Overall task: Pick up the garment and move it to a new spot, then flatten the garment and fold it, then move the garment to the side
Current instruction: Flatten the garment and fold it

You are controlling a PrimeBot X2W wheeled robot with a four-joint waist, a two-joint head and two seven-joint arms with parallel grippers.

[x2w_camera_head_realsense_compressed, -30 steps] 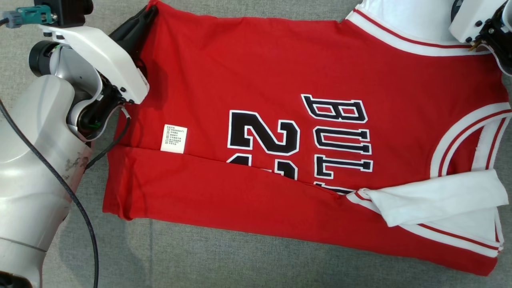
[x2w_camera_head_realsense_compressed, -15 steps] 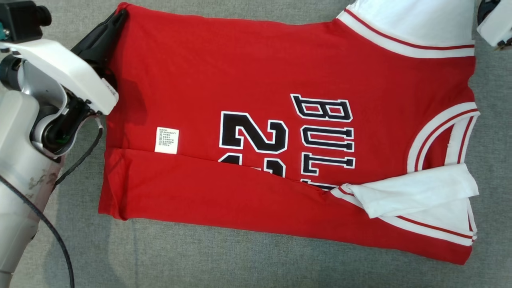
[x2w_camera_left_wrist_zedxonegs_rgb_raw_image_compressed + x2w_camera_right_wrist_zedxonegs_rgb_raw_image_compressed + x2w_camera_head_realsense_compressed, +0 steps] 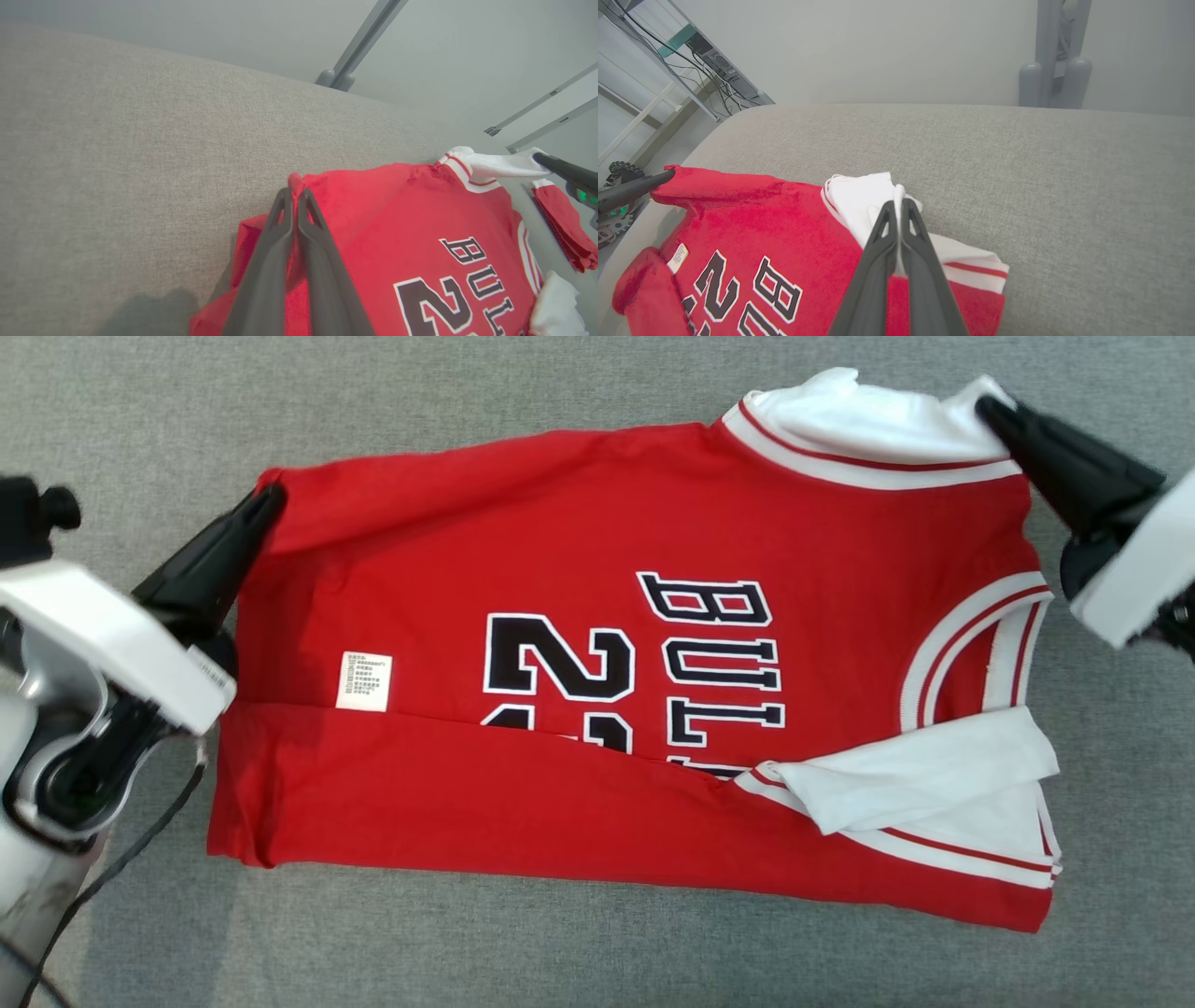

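Observation:
The garment (image 3: 523, 551) is a red basketball jersey with white trim and black lettering, spread on the grey cushion with its near long edge folded over. My left gripper (image 3: 269, 502) is shut on its far-left hem corner (image 3: 303, 182). My right gripper (image 3: 988, 411) is shut on the white sleeve (image 3: 868, 425) at the far-right corner, and the right wrist view has white cloth (image 3: 864, 200) pinched between the fingers. The far edge is lifted and rumpled between both grips. A second white sleeve (image 3: 934, 775) lies folded over the near right part.
The grey fabric surface (image 3: 560, 952) extends around the garment, with open room beyond its far edge (image 3: 467, 401). Behind the cushion stand a grey post (image 3: 1052, 51) and a metal rack with cables (image 3: 691, 51).
The head camera has shifted, so the garment sits lower and smaller in view. Both grippers hold their corners, and the far edge now looks raised and drawn nearer.

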